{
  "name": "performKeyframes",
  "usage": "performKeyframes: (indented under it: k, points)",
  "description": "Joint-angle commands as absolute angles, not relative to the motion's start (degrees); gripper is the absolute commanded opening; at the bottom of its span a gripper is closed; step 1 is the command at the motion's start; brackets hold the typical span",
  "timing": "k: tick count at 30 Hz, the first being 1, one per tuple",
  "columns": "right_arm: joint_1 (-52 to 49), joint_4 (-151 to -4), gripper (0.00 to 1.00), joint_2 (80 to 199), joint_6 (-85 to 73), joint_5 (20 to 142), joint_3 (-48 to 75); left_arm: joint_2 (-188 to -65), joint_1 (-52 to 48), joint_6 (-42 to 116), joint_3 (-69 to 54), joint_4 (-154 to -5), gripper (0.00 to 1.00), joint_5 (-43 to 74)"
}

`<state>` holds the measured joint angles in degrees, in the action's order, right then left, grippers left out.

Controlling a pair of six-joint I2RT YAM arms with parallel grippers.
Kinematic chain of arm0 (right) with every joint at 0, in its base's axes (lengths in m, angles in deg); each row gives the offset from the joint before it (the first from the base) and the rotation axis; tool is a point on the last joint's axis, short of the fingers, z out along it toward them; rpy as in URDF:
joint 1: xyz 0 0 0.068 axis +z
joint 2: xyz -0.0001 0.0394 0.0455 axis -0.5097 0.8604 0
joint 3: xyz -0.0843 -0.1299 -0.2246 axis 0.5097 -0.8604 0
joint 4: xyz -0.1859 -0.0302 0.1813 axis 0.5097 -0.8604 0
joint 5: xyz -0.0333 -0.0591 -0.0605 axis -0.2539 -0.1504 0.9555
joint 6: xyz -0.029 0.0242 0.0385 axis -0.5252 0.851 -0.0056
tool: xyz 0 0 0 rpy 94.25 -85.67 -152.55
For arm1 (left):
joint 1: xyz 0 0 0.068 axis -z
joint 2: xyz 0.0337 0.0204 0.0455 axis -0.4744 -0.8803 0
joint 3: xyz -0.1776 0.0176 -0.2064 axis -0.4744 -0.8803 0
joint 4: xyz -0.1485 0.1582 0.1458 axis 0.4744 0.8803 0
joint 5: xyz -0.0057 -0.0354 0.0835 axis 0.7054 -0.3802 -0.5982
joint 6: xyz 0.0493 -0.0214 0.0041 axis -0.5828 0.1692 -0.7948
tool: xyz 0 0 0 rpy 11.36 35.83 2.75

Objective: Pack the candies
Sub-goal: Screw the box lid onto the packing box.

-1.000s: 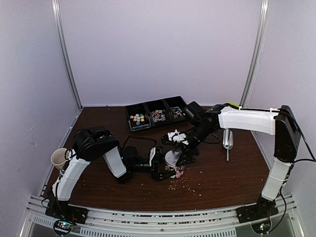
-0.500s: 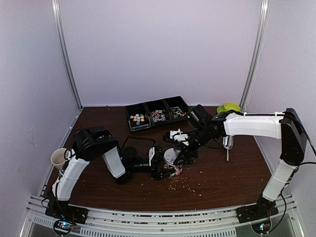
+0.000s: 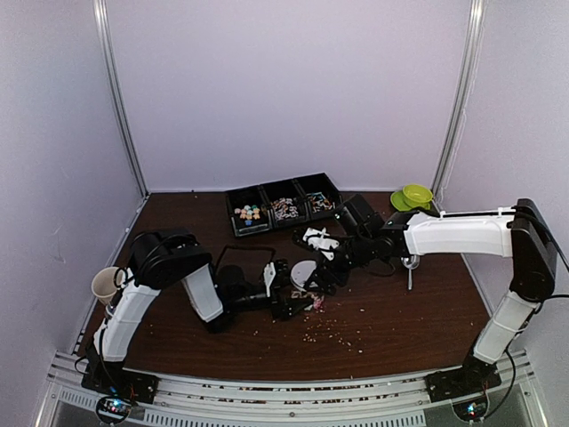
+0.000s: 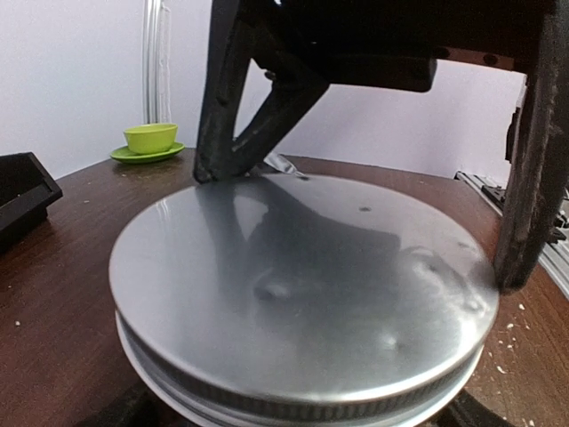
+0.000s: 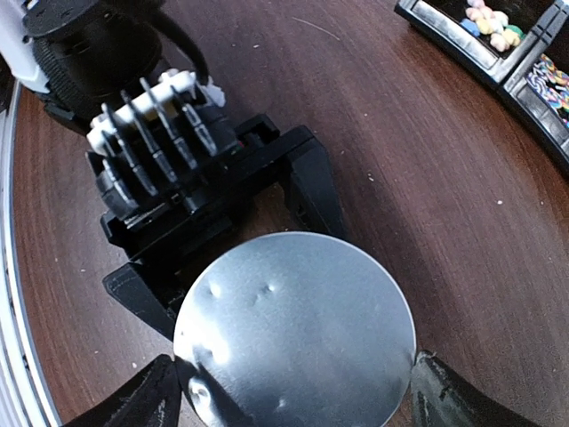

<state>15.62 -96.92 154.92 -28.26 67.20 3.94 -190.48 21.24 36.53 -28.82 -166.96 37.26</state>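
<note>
A jar (image 3: 311,301) with a dented silver metal lid (image 3: 304,274) stands at the table's middle; pink candies show through its glass. My left gripper (image 3: 292,298) is shut on the jar from the left, and its black fingers (image 5: 316,187) reach under the lid. My right gripper (image 5: 298,391) is shut on the lid (image 5: 298,329), one finger at each edge. In the left wrist view the lid (image 4: 302,285) fills the frame, with the right fingers (image 4: 240,116) on it. More candies (image 3: 247,213) lie in a black three-part tray (image 3: 267,191); pastel ones also show in the right wrist view (image 5: 489,22).
A green bowl on a saucer (image 3: 413,194) stands at the back right. A metal scoop (image 3: 410,262) lies under the right arm. A paper cup (image 3: 107,285) sits at the left edge. Pale crumbs (image 3: 333,334) are strewn in front of the jar.
My right arm has shifted slightly and its wrist has turned with the lid. The lid and jar top have shifted slightly left and back. The left arm has hardly moved.
</note>
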Motion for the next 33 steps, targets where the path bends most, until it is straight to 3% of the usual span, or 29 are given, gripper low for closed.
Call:
performKeyframes:
  k: [1, 15, 20, 33]
  points:
    - [17.65, -92.29, 0.87, 156.68, -17.08, 75.48, 3.08, -193.92, 21.69, 35.12, -31.67, -161.42, 0.83, 31.3]
    - [21.2, -91.39, 0.9, 156.93, -10.11, 84.34, 5.22, -193.26, 21.69, 34.34, -31.7, -158.94, 0.83, 29.08]
    - [20.54, -94.36, 1.0, 153.64, -18.76, 79.79, 5.5, -193.9, 21.69, 34.43, -31.2, -160.08, 0.83, 32.79]
    - [14.89, -107.04, 1.0, 149.5, -46.0, 63.11, 5.86, -196.09, 21.77, 36.16, -27.86, -161.94, 0.83, 45.52]
